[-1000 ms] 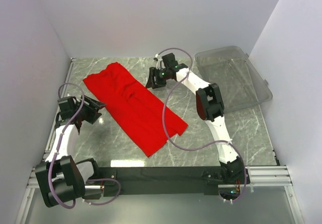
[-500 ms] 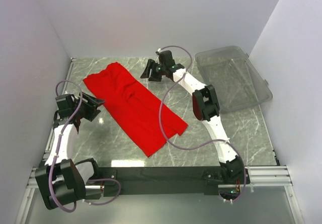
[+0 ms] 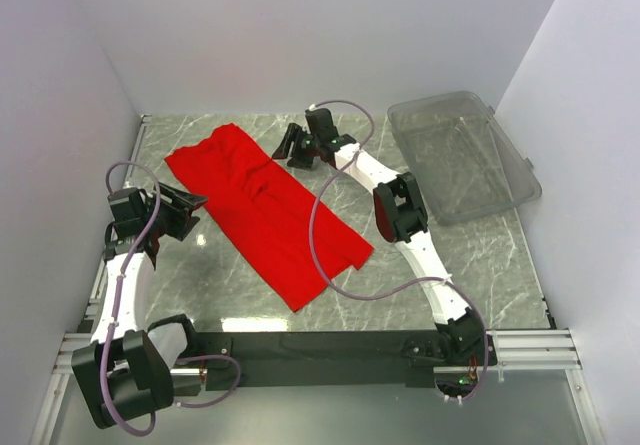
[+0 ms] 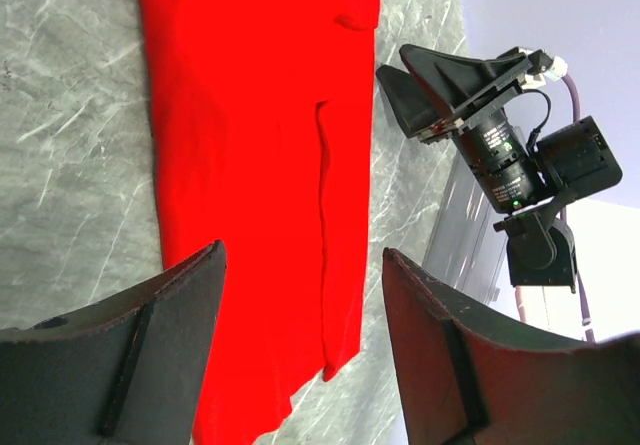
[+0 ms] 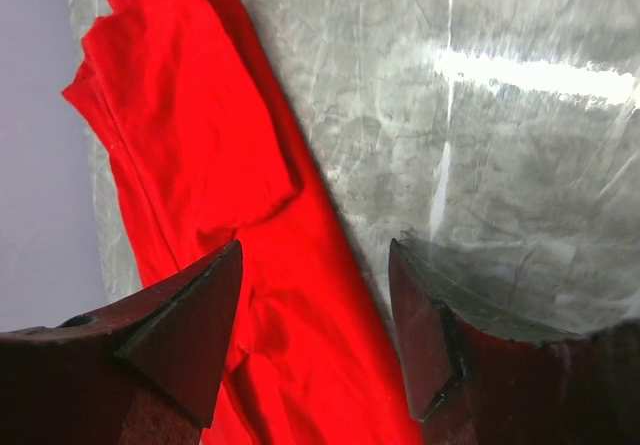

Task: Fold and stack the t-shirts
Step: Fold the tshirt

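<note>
- The red t-shirt (image 3: 265,215) lies flat on the grey marbled counter (image 3: 445,261). It is spread as a long strip running diagonally from the far left towards the near middle.
- The left gripper (image 3: 192,208) is open, with its fingers set wide apart and nothing between them. It sits just beside the left edge of the t-shirt, about halfway along, and points across it.
- The right gripper (image 3: 289,149) is also open and empty. It is at the far end of the t-shirt, above its right edge. In the right wrist view, red cloth shows under one finger and bare counter under the other.
- A clear plastic bin (image 3: 465,155) stands at the far right of the counter, well apart from the t-shirt.
</note>
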Robot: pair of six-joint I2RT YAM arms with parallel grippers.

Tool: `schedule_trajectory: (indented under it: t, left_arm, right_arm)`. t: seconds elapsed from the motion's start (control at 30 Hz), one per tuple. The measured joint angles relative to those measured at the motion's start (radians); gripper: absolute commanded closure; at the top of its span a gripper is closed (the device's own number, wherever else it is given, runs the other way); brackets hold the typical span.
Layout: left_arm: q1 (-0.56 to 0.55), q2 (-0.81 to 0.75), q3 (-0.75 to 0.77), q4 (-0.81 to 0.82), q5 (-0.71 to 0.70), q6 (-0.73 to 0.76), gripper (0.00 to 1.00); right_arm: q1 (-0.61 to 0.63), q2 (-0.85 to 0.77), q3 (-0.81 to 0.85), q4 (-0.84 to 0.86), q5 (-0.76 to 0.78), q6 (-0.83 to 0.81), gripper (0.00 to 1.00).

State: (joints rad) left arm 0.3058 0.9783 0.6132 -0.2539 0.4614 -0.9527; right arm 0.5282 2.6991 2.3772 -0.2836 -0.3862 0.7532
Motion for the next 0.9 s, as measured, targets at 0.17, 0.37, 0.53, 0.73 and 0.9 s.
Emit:
schedule_trajectory:
  t: [0.17, 0.37, 0.53, 0.73, 0.9]
  left_arm:
    - [0.000, -0.009, 0.000, -0.008, -0.006, -0.004, 0.31]
    - [0.000, -0.027, 0.000, -0.009, -0.006, -0.010, 0.30]
    - [0.000, -0.038, 0.000, -0.016, -0.006, -0.011, 0.31]
    - [0.000, -0.051, -0.001, -0.022, -0.006, -0.011, 0.31]
    - [-0.001, -0.055, -0.004, -0.022, -0.006, -0.011, 0.31]
  right_arm:
    - [0.003, 0.000, -0.003, -0.008, -0.006, 0.016, 0.36]
    - [0.007, 0.000, -0.017, -0.009, -0.033, 0.021, 0.43]
    - [0.009, 0.000, -0.027, -0.010, -0.045, 0.026, 0.49]
    - [0.009, -0.004, -0.041, -0.016, -0.049, 0.023, 0.55]
    - [0.009, -0.017, -0.063, -0.021, -0.060, 0.014, 0.57]
